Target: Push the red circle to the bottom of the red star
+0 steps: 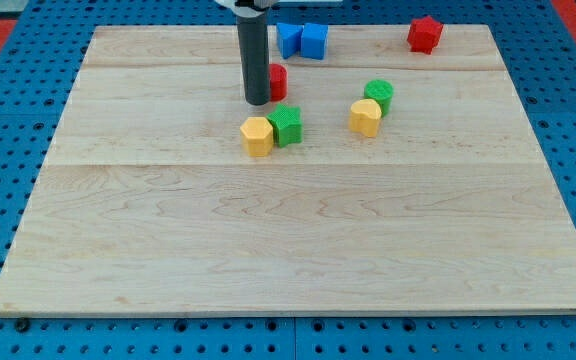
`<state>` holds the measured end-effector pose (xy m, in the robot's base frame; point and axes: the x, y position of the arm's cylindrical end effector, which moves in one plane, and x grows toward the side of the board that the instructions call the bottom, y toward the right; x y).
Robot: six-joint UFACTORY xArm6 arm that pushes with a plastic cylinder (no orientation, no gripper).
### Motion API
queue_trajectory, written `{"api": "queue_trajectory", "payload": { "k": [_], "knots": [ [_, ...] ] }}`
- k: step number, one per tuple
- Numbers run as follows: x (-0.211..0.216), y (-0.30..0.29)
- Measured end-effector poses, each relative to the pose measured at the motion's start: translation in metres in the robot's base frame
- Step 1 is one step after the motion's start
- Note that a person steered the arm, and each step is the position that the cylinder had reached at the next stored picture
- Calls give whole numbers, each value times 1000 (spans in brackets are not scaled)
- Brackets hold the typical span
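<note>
Nearest the camera, a yellow block (257, 136) touches a green star (286, 125). At its 12 o'clock, my tip (257, 101), a bare rod clamping nothing, touches the red circle (278, 80) at its 9 o'clock side. Light and rigid, it should slide easily; push centrally. The red star (424, 33) lies at 2 o'clock, well apart.
</note>
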<state>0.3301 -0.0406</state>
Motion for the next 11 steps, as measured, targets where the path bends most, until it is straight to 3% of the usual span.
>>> {"api": "queue_trajectory", "payload": {
  "k": [3, 5, 8, 11],
  "knots": [
    [-21, -25],
    [-22, 32],
    [-63, 86],
    [-33, 165]
  ]
}}
